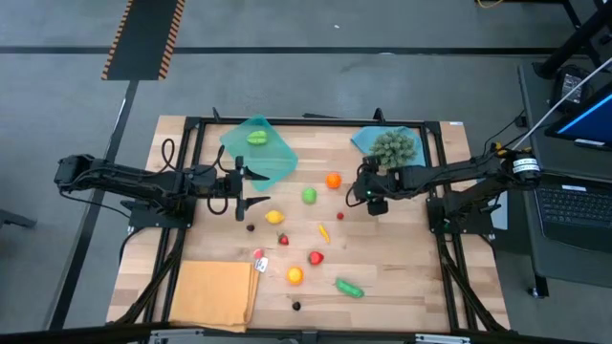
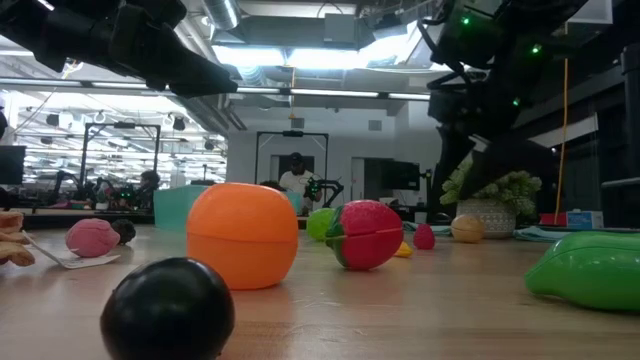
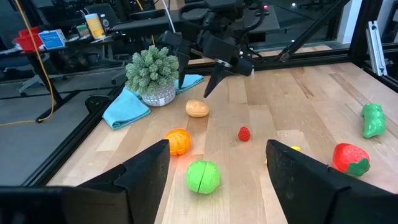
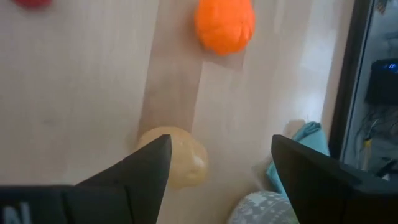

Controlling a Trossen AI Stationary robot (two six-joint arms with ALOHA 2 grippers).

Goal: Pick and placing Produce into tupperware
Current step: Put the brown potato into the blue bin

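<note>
A wooden table (image 1: 402,263) holds a shallow teal tray (image 1: 260,153) near its far edge, one green fruit (image 1: 256,138) already inside. More toy produce lies scattered across the middle. The right gripper (image 1: 361,194) hangs with fingers spread and empty just above a tan, potato-like piece (image 4: 177,155), an orange (image 4: 224,23) beyond it. Only its wrist view shows that tan piece between the fingers. The left gripper (image 1: 239,190), jaws apart and empty, waits beside the tray.
</note>
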